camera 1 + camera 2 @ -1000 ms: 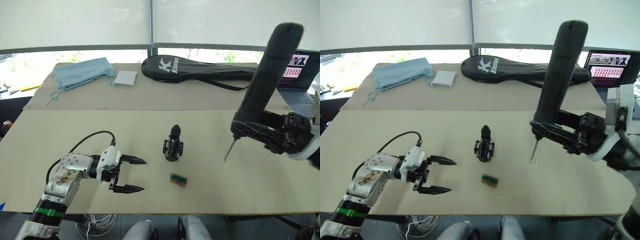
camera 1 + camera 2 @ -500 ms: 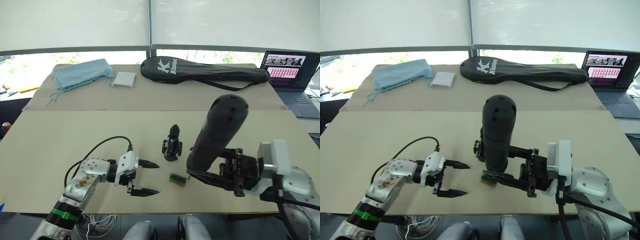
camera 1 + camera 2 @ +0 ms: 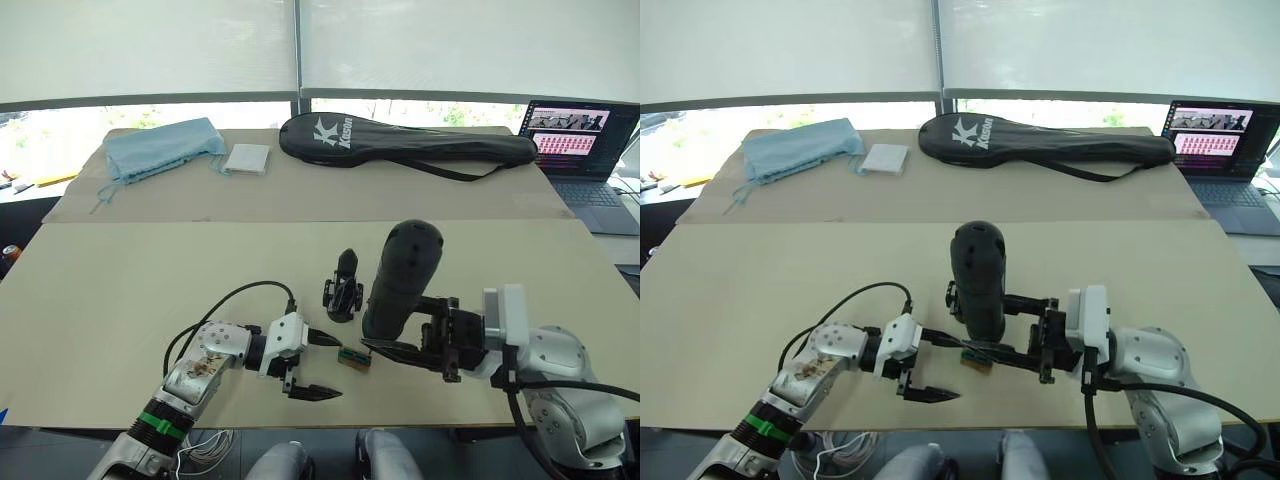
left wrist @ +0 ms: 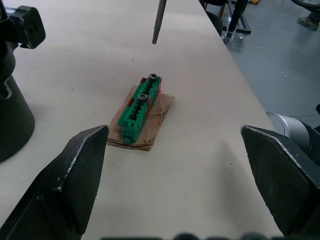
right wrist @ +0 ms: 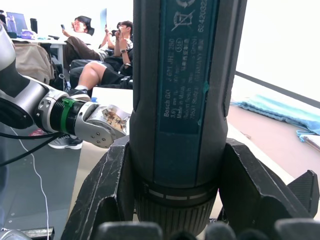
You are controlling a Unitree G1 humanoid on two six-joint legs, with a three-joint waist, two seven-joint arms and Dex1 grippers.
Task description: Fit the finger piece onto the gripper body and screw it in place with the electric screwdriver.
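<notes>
The gripper body (image 3: 343,292) stands upright mid-table, a black pointed finger rising from its top; the finger piece as a separate part is out of view. My right gripper (image 3: 398,348) is shut on the electric screwdriver (image 3: 402,278), a thick dark cylinder held nearly upright just right of the body. Its thin bit (image 4: 159,20) points down over the far end of a small green block (image 4: 140,107) lying on a brown pad. My left gripper (image 3: 330,367) is open, its fingers (image 4: 75,175) spread either side of that block without touching it.
A long black racket bag (image 3: 400,140), a blue cloth (image 3: 165,145) and a white pad (image 3: 250,157) lie on the far table. A laptop (image 3: 580,135) sits at the far right. Seated people (image 5: 95,55) appear in the right wrist view.
My right arm has swung the screwdriver from high on the right down to mid-table over the green block. My left gripper has slid right up to the block, still open.
</notes>
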